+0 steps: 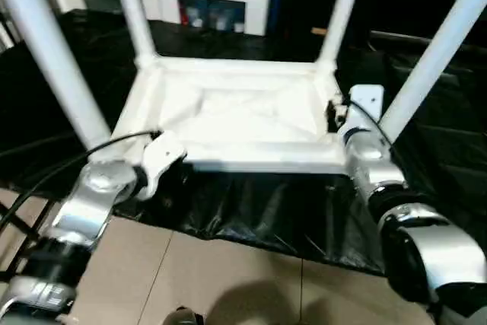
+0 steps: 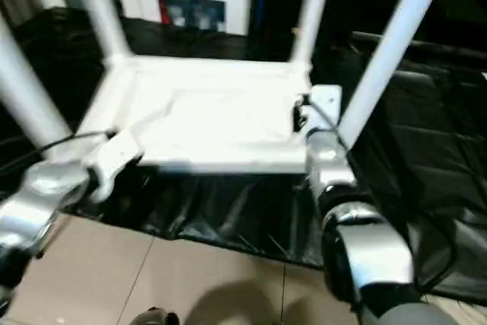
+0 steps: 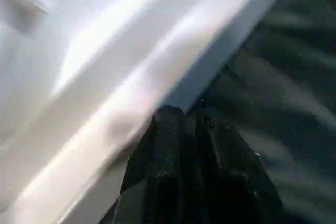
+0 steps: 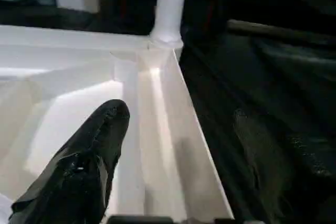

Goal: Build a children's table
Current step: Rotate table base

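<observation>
Tabletop (image 1: pixel 236 123) upside down, 4 legs (image 1: pixel 437 55) up, left claw (image 3: pixel 184 145) nearly closed, right claw (image 4: pixel 173 145) apparently straddling rim.

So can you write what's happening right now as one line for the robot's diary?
stage: all four legs in upside-down tabletop | left gripper: shut at near rim | right gripper: open over right rim | surface: black sheet
</observation>
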Tool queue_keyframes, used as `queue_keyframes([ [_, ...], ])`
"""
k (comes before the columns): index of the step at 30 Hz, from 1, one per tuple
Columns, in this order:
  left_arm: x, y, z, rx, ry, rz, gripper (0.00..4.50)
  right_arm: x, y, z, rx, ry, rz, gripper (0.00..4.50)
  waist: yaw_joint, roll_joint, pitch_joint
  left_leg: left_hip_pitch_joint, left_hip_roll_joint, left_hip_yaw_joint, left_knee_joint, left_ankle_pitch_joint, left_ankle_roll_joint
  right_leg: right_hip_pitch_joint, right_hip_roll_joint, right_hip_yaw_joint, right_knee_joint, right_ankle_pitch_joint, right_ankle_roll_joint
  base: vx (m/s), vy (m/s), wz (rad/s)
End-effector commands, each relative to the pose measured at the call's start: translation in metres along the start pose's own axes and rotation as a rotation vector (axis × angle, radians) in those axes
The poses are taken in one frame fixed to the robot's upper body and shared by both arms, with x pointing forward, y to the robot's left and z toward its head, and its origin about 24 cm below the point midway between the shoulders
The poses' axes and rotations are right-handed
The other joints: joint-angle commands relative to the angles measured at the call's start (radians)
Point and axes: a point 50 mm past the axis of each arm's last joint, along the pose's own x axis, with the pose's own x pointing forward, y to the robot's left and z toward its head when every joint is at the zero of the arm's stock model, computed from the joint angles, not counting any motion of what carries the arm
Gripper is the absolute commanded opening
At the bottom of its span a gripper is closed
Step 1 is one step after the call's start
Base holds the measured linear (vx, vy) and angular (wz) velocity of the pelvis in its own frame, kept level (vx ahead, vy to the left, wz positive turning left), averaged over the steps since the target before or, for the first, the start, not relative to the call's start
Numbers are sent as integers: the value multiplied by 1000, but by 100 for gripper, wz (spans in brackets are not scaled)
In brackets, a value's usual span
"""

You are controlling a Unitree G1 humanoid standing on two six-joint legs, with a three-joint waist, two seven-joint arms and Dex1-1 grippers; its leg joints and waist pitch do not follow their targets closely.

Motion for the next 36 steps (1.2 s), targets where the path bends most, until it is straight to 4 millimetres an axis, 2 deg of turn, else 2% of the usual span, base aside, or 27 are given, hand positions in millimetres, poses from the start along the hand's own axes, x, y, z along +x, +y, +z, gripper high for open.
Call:
queue_keyframes([
  [1, -3, 7, 11, 0, -84, 71, 76, 1, -5, 6, 3, -36, 15, 365, -13, 22, -84, 24, 16, -17, -66, -288, -58, 42, -40, 38, -66, -100, -187, 0, 0, 0],
  [2, -5, 6, 12, -32, -150, 103, 76, 1, 1, 9, 9, -59, 74, 365, -15, 22, -86, 19, 15, -17, -64, -276, -50, 47, -42, 37, -62, -85, -195, 0, 0, 0],
  [3, -7, 6, 12, -67, -183, 133, 76, 0, 8, 9, 9, -76, 129, 365, -14, 41, -88, 20, 15, -18, -60, -254, -37, 45, -43, 37, -60, -59, -208, 0, 0, 0],
  [4, -9, 6, 12, -88, -199, 153, 76, -1, 12, 10, 9, -85, 164, 365, -19, 35, -89, 18, 16, -16, -59, -246, -28, 47, -42, 36, -61, -37, -216, 0, 0, 0],
  [5, -13, 8, 12, -140, -249, 212, 76, -4, 22, 8, -6, -99, 241, 365, -33, 39, -89, 9, 15, -17, -56, -227, -1, 53, -40, 34, -57, 10, -240, 0, 0, 0],
  [6, -19, 10, 12, -194, -314, 272, 76, -8, 32, 6, -22, -112, 311, 365, -34, 46, -89, 10, 14, -18, -55, -224, 9, 53, -40, 33, -57, 13, -247, 0, 0, 0],
  [7, -20, 10, 12, -201, -323, 280, 94, -9, 33, 5, -24, -114, 320, 365, -39, 42, -91, 8, 15, -17, -53, -216, 22, 56, -42, 33, -57, 24, -254, 0, 0, 0],
  [8, -27, 10, 7, -231, -333, 337, 105, -13, 41, 3, -25, -125, 375, 365, -40, 50, -91, 10, 13, -18, -52, -210, 38, 55, -41, 31, -60, 4, -263, 0, 0, 0],
  [9, -28, 10, 6, -236, -332, 348, 105, -13, 42, 2, -24, -127, 385, 365, -45, 51, -91, 8, 19, -20, -53, -204, 49, 55, -42, 32, -59, 7, -271, 0, 0, 0],
  [10, -31, 10, 3, -252, -345, 377, 114, -16, 46, 1, -22, -132, 422, 365, -47, 54, -89, 9, 19, -20, -53, -206, 52, 53, -40, 31, -61, -3, -272, 0, 0, 0],
  [11, -35, 9, 0, -258, -350, 410, 114, -18, 49, -1, -19, -135, 462, 365, -46, 54, -89, 17, 20, -19, -53, -228, 51, 48, -37, 32, -66, -43, -276, 0, 0, 0],
  [13, -40, 7, -4, -265, -360, 470, 136, -23, 54, -3, -12, -140, 531, 365, -46, 56, -85, 16, 24, -20, -56, -238, 52, 48, -36, 33, -67, -51, -272, 0, 0, 0],
  [15, -52, 1, -8, -267, -401, 577, 152, -31, 57, -8, 23, -139, 614, 365, -45, 55, -80, 17, 28, -21, -62, -279, 47, 46, -36, 33, -73, -103, -255, 0, 0, 0],
  [16, -56, -2, -8, -274, -429, 613, 154, -34, 56, -10, 37, -137, 630, 365, -41, 56, -83, 18, 32, -23, -62, -278, 47, 49, -38, 35, -73, -94, -249, 0, 0, 0],
  [18, -63, -8, -8, -272, -447, 668, 158, -41, 53, -12, 55, -135, 652, 365, -37, 57, -81, 23, 30, -21, -63, -294, 43, 41, -33, 35, -78, -119, -243, 0, 0, 0],
  [19, -67, -14, -10, -267, -451, 703, 189, -47, 50, -14, 46, -140, 666, 381, -36, 56, -79, 22, 30, -21, -65, -297, 41, 41, -31, 36, -79, -122, -237, 0, 0, 0],
  [20, -70, -18, -11, -275, -454, 740, 193, -54, 46, -16, 25, -144, 679, 398, -30, 55, -75, 23, 34, -23, -71, -330, 29, 40, -34, 37, -86, -171, -210, 0, 0, 0],
  [23, -75, -23, -14, -307, -460, 818, 208, -66, 39, -17, 7, -142, 713, 401, -27, 52, -73, 24, 30, -22, -70, -355, 10, 36, -33, 40, -94, -230, -176, 0, 0, 0],
  [25, -77, -25, -17, -342, -451, 887, 233, -75, 36, -18, 14, -119, 745, 428, -27, 53, -70, 22, 28, -24, -74, -363, 5, 36, -31, 40, -100, -263, -150, 0, 0, 0],
  [27, -79, -21, -25, -416, -419, 989, 235, -89, 35, -19, 13, -71, 812, 441, -31, 48, -67, 20, 25, -27, -75, -385, -2, 36, -29, 39, -106, -317, -117, 0, 0, 0],
  [31, -80, -16, -27, -408, -415, 1010, 266, -100, 33, -22, -12, -3, 855, 448, -35, 47, -63, 22, 18, -33, -74, -414, -11, 26, -32, 38, -125, -452, -66, 0, 0, 0],
  [32, -79, -10, -28, -408, -414, 1013, 273, -103, 30, -25, -42, 31, 838, 450, -37, 44, -64, 19, 16, -36, -74, -411, -13, 27, -31, 37, -126, -464, -59, 0, 0, 0],
  [34, -79, -5, -29, -407, -413, 1012, 286, -102, 28, -27, -55, 55, 811, 450, -39, 44, -65, 19, 14, -38, -74, -407, -15, 25, -31, 36, -125, -466, -56, 0, 0, 0],
  [35, -79, -1, -29, -407, -413, 1009, 300, -103, 26, -30, -54, 85, 798, 450, -37, 47, -65, 26, 12, -38, -72, -410, -18, 18, -28, 37, -127, -465, -55, 0, 0, 0],
  [36, -78, 7, -30, -407, -411, 1010, 311, -104, 24, -34, -56, 144, 779, 450, -39, 47, -64, 26, 12, -39, -73, -410, -20, 18, -28, 37, -128, -461, -57, 0, 0, 0],
])
